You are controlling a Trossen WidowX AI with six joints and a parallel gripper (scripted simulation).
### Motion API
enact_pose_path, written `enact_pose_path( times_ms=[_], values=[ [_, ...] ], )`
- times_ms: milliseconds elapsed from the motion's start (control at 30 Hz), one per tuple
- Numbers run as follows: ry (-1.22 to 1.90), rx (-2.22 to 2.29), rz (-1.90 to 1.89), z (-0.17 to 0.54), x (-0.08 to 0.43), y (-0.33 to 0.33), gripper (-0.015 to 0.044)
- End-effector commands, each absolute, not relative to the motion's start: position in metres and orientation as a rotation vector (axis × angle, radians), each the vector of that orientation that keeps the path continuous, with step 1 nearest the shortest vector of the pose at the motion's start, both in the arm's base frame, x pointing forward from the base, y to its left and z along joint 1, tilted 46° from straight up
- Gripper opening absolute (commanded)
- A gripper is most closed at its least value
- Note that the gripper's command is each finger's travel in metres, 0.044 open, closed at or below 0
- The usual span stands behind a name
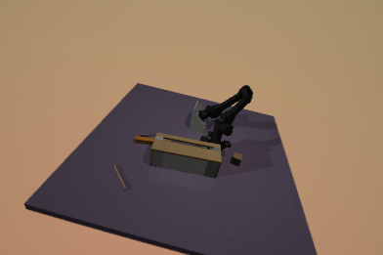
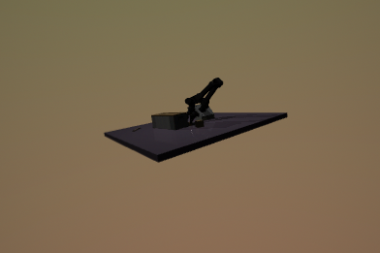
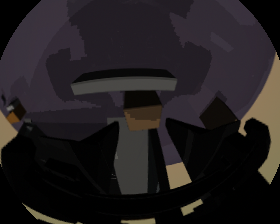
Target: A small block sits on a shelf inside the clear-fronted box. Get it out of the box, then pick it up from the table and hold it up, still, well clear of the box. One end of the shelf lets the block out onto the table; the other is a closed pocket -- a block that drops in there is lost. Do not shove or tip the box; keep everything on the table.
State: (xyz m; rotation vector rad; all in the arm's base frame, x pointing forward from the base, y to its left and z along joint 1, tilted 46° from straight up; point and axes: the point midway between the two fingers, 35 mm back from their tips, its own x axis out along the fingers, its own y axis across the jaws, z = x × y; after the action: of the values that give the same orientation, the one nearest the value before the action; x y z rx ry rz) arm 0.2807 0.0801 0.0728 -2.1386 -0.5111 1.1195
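The long box [image 1: 186, 151] [image 2: 167, 121] stands upright, tan on top with a narrow slot and a clear-looking front. My gripper [image 1: 215, 143] [image 3: 143, 123] is partly open, low behind the box's right end. Nothing is held between its fingers. A tan-brown blocky shape [image 3: 142, 118] shows beyond the gap between the fingertips in the wrist view; I cannot tell whether it is the small block. A tan cube [image 1: 236, 158] [image 2: 199, 123] rests on the table just right of the box, apart from it. The block on the shelf cannot be made out through the dark front.
An orange bar [image 1: 144, 140] sticks out at the box's left end. A thin tan stick [image 1: 120, 178] [image 2: 137, 129] lies on the table front left. A pale plate [image 1: 197, 119] stands by the arm behind the box. The table's edge [image 1: 112, 232] runs along the front.
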Motion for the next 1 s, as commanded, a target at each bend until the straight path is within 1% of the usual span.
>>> enact_pose_path(
  times_ms=[0, 133, 367, 467, 567, 967],
  values=[
    [-0.498, -2.124, 1.132, 0.065, 0.278, 0.085, 0.0285],
    [-0.499, -2.123, 1.13, 0.062, 0.279, 0.087, 0.0285],
    [-0.499, -2.123, 1.13, 0.062, 0.279, 0.087, 0.0101],
    [-0.499, -2.123, 1.13, 0.062, 0.279, 0.087, 0.0081],
    [-0.499, -2.125, 1.133, 0.066, 0.279, 0.083, 0.0003],
    [-0.506, -2.134, 1.127, 0.105, 0.271, 0.045, 0.0]
  ],
)
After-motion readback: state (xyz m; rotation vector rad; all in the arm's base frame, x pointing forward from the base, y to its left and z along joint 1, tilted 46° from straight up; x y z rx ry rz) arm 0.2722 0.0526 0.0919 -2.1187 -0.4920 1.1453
